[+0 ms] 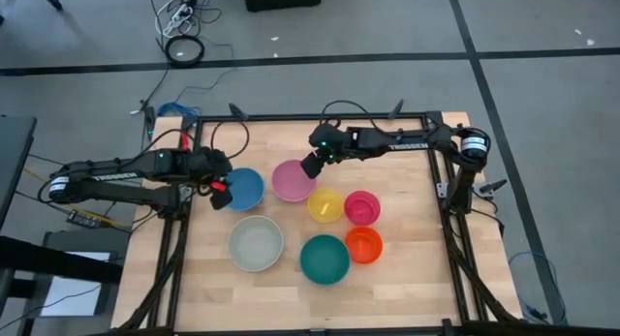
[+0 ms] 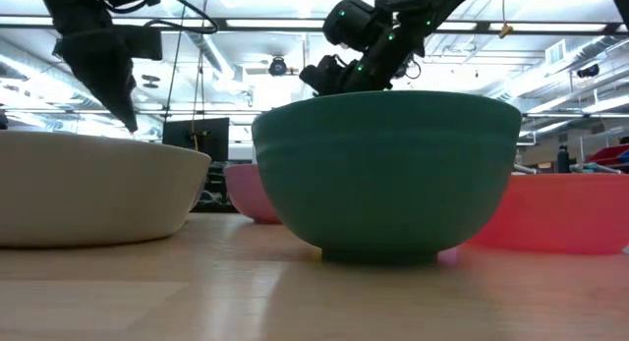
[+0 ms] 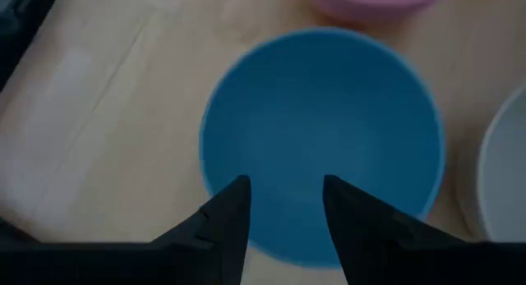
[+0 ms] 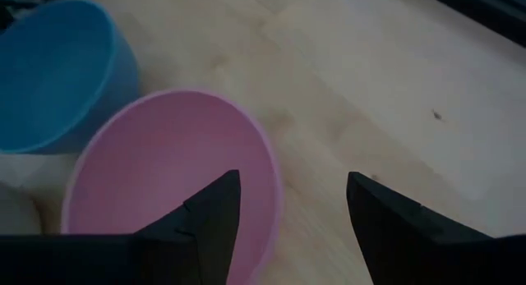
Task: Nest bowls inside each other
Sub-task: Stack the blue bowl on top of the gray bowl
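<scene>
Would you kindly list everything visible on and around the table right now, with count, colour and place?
blue bowl: one, blue, back left of the group, under the left arm's fingers.
light pink bowl: one, light pink, right of the blue one.
yellow bowl: one, yellow, middle.
magenta bowl: one, magenta, right of the yellow.
orange-red bowl: one, orange-red, in front of the magenta.
green bowl: one, green, front centre.
grey-white bowl: one, pale grey-white, front left.
table: one, light wood, black frame.
cables: several, on the grey floor behind.
left gripper: fingers apart, over the blue bowl's rim.
right gripper: fingers part open, straddling the pink bowl's rim.
</scene>
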Robot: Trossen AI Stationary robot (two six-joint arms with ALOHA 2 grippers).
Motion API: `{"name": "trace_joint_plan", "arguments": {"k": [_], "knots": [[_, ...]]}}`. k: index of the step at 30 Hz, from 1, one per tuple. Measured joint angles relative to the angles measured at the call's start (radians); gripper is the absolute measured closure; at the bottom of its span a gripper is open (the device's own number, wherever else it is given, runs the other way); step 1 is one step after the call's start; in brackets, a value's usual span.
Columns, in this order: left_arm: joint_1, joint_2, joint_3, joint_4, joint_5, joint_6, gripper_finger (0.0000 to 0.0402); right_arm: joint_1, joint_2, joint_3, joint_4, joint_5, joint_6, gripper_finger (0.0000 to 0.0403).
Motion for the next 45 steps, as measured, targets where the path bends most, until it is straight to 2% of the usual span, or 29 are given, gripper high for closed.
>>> {"name": "trace_joint_plan", "arguments": {"k": [3, 8, 16, 23, 40, 45], "knots": [[0.000, 0.000, 0.000, -0.010, 0.045, 0.031, 0.0238, 0.003, -0.014, 0.000, -0.002, -0.002, -0.012, 0.0193], [-0.022, 0.000, 0.000, -0.029, 0.186, 0.099, 0.0238, 0.022, -0.031, 0.000, -0.017, -0.003, -0.034, 0.0194], [-0.099, 0.000, 0.000, -0.068, 0.236, 0.148, 0.0238, 0.061, -0.032, 0.000, -0.085, -0.005, -0.035, 0.0195], [-0.148, 0.028, -0.006, -0.099, 0.172, 0.127, 0.0238, 0.092, -0.032, 0.000, -0.092, -0.006, -0.035, 0.0196], [-0.158, 0.247, -0.046, -0.102, 0.155, 0.090, 0.0239, 0.146, -0.032, 0.000, -0.098, -0.005, -0.029, 0.0197], [-0.158, 0.275, -0.045, -0.103, 0.159, 0.091, 0.0239, 0.146, -0.032, 0.000, -0.097, -0.005, -0.029, 0.0199]]}}
